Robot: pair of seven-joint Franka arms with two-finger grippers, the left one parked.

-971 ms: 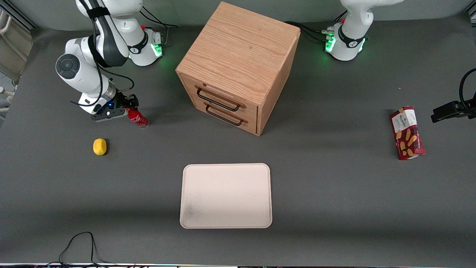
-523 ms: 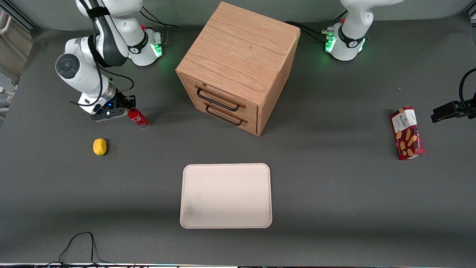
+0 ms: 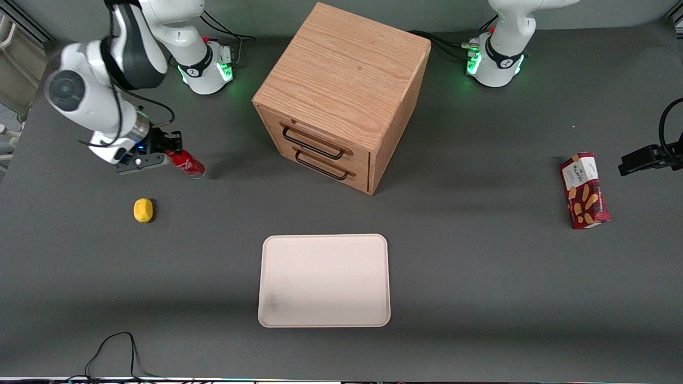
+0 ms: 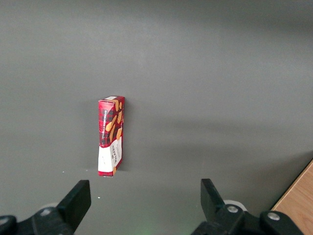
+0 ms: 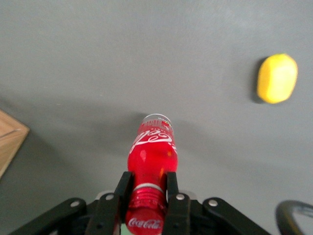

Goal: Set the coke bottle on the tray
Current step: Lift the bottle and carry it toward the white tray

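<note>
**Red bottle gripped at the neck, lifted clear of the grey table**

Red plastic and a white script logo mark the coke bottle (image 3: 184,162), which is seen held by the gripper (image 3: 169,156) toward the working arm's end of the table. In the right wrist view the two black fingers (image 5: 121,193) are shown closed against the bottle's neck, just beneath the red cap (image 5: 145,220), with the coke bottle (image 5: 151,149) hanging base-down between them. A shadow is cast on the dark grey table (image 3: 480,266) just beside the bottle's base, and the base appears raised off the surface. The bottle is tilted in the front view, its base pointing toward the wooden drawer cabinet (image 3: 341,96).

A yellow lemon (image 3: 143,209) is seen on the table nearer the front camera than the gripper, apart from the bottle; it also appears in the right wrist view (image 5: 277,78). The cream-white tray (image 3: 324,280) lies flat in front of the cabinet's two drawers, nearer the front camera, well apart from the bottle. A faint dark smudge (image 3: 274,302) is visible on the tray. A red snack box (image 3: 584,190) lies toward the parked arm's end of the table.
</note>
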